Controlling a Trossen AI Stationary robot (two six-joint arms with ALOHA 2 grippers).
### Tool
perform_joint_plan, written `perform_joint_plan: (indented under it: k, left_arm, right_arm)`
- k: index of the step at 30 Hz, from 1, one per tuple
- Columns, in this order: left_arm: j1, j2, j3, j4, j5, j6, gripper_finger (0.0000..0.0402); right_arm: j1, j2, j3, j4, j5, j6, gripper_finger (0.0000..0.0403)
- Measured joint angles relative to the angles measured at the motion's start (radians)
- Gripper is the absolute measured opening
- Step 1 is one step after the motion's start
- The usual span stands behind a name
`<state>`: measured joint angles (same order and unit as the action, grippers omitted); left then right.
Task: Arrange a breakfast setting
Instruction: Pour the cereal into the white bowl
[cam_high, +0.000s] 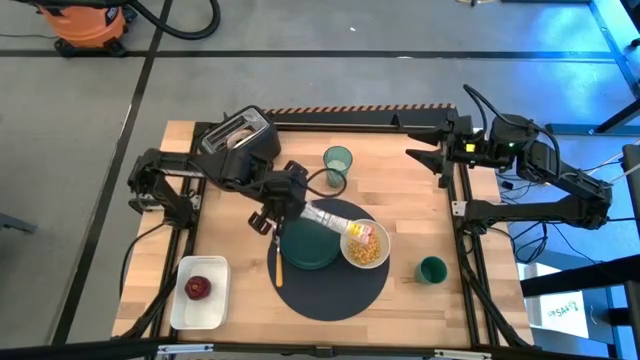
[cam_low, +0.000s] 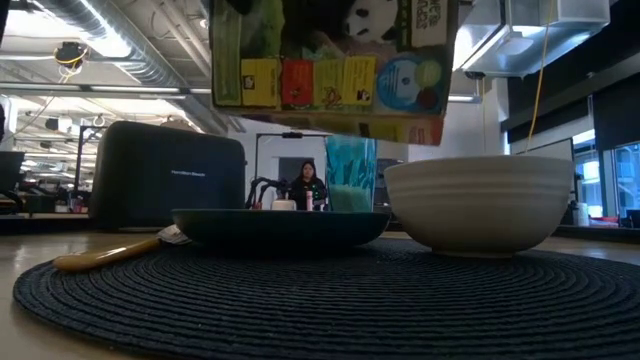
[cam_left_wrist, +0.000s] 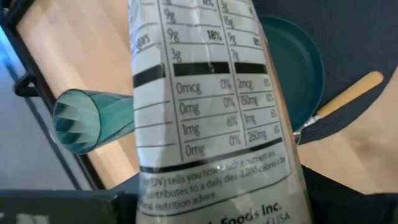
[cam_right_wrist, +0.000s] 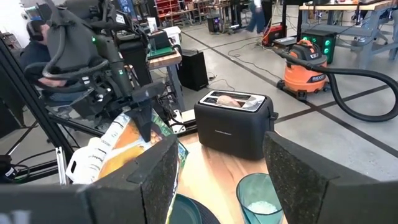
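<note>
**Operator:** Tools first, please. What does each one have?

**Spotter:** Your left tool (cam_high: 283, 205) is clamped on a cereal bag (cam_high: 335, 222), tipped so its mouth hangs over the white bowl (cam_high: 365, 247), which already shows yellow cereal inside. Your right tool (cam_high: 425, 155) waits at the far right edge of the worktop (cam_high: 400, 190), fingers partly open, nothing between them.

**Operator:** Where does the setting sit?

**Spotter:** You have the large round dark mat (cam_high: 335, 290) near the front middle. On it the dark teal plate (cam_high: 305, 247) lies just beside the bowl, and the small utensil (cam_high: 279, 265), with its pale wooden handle, lies at the plate's left with the handle just inside the mat's rim. The translucent green tumbler (cam_high: 338, 160) stands well behind the mat. The red apple (cam_high: 197, 289) rests in the white rectangular tray (cam_high: 200, 312) at the front left. A small dark green cup (cam_high: 432, 269) stands to the mat's right.

**Operator:** Anything else around?

**Spotter:** A black toaster (cam_high: 240, 135) sits at the back left with a bagel (cam_right_wrist: 233, 99) in its slot. On the floor beyond you can see an orange shop vacuum (cam_high: 90, 22), and a person (cam_low: 306, 185) far back in the room.
</note>
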<state>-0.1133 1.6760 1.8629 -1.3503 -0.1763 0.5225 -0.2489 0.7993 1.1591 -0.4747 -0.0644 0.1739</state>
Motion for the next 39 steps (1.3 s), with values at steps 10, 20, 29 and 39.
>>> perform_joint_plan:
  k: [10,20,29,39]
  left_arm:
    - [0.04,0.0,0.0,-0.01,0.048,-0.02,0.0169]
    - [0.068,-0.003,0.0,-0.011,0.093,-0.068,0.0169]
    - [0.068,-0.031,-0.087,0.076,0.122,-0.098,0.0169]
    - [0.079,-0.196,-0.302,0.3,0.136,-0.139,0.0169]
  right_arm:
    - [0.0,-0.021,0.0,-0.012,-0.034,0.003,0.0225]
    - [0.0,-0.053,0.0,-0.036,-0.034,0.003,0.0225]
    - [0.0,-0.091,0.0,-0.045,-0.034,0.005,0.0225]
    - [0.0,-0.111,0.0,-0.053,-0.034,-0.001,0.0225]
